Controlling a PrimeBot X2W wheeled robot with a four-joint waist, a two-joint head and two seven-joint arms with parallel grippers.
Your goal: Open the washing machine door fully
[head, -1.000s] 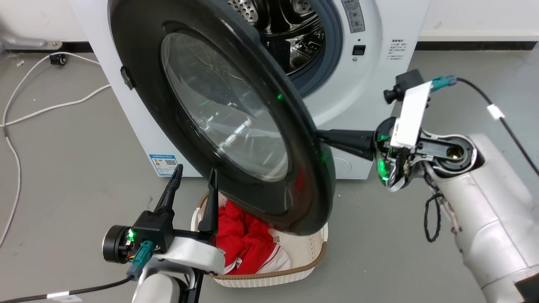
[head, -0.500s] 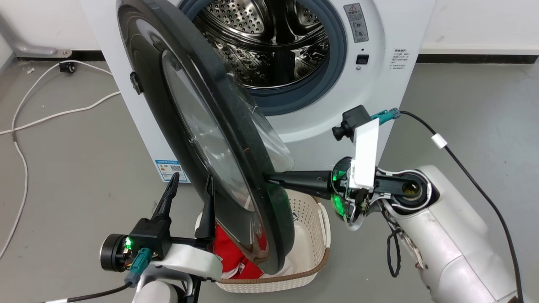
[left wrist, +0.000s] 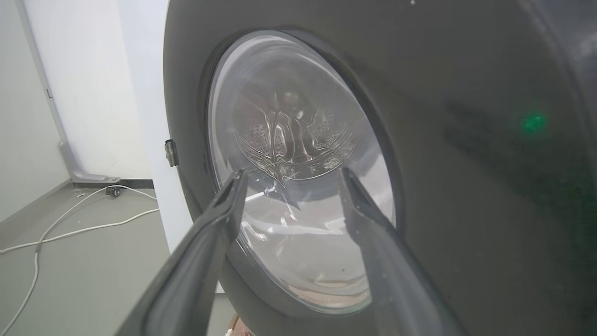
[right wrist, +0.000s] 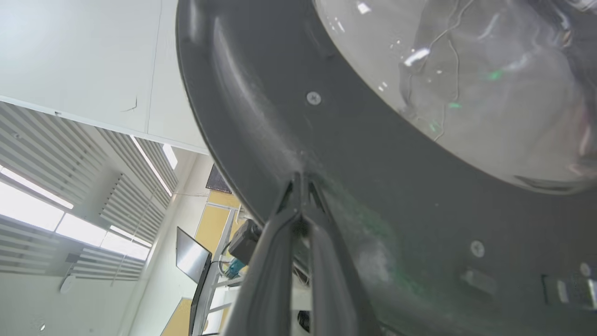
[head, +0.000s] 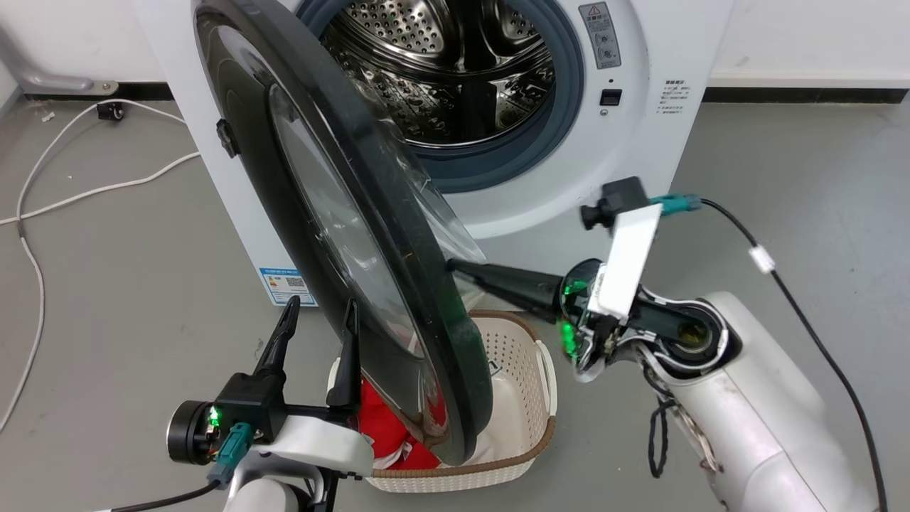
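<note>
Glossy black, the washing machine door [head: 334, 227] stands about half open, hinged at the left of the washing machine [head: 640, 142], above a laundry basket [head: 530, 387]. The right pincer [head: 455, 267], closed and empty, presses its inner rim; the left pincer [head: 320, 306] gapes empty outside. The further swing appears left to do.

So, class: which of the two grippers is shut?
The right gripper, fingers closed, tips on the washing machine door; the left gripper is open.
</note>
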